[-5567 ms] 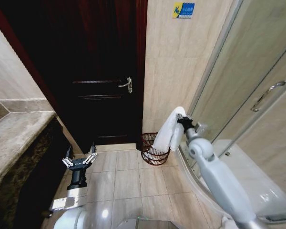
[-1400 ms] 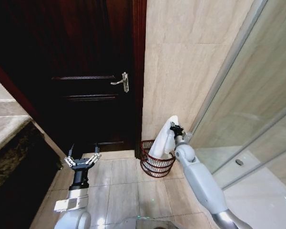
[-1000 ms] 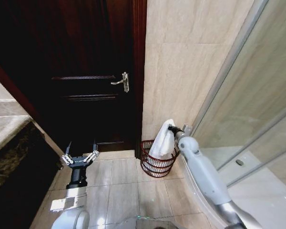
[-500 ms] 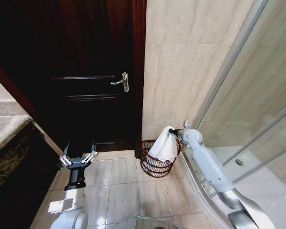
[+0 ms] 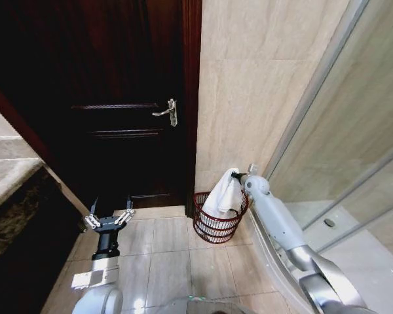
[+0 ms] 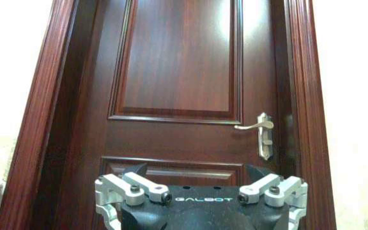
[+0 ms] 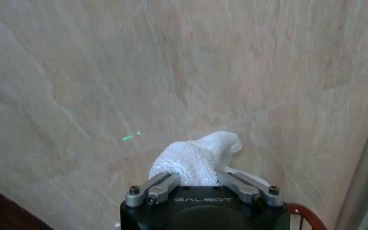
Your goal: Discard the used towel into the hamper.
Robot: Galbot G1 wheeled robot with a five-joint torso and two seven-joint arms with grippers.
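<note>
1. the dark reddish-brown panelled wooden door [image 5: 128, 98] with its metal lever handle [image 5: 168, 112] stood shut beside the beige tiled wall [image 5: 249, 85]. neither played any part in the drop.
2. the small round dark reddish-brown openwork hamper [image 5: 216, 226] sat on the pale tiled floor [image 5: 170, 252], tucked into the corner by the door frame and close against the wall, so the arm had to reach across from the shower side.
3. the white terry towel [image 5: 224, 195] hung bunched from its top, its lower folds already inside the hamper's rim; it was likely held by one end so it would slide in by its own weight.
4. the right hand [image 5: 238, 174] was above the hamper's far edge, its fingers clamped on the towel's top, white cloth bulging between them in the right wrist view [image 7: 200, 160].
5. the left hand [image 5: 109, 218] waited low over the floor before the door, well apart from the hamper, fingers spread and holding nothing.
</note>
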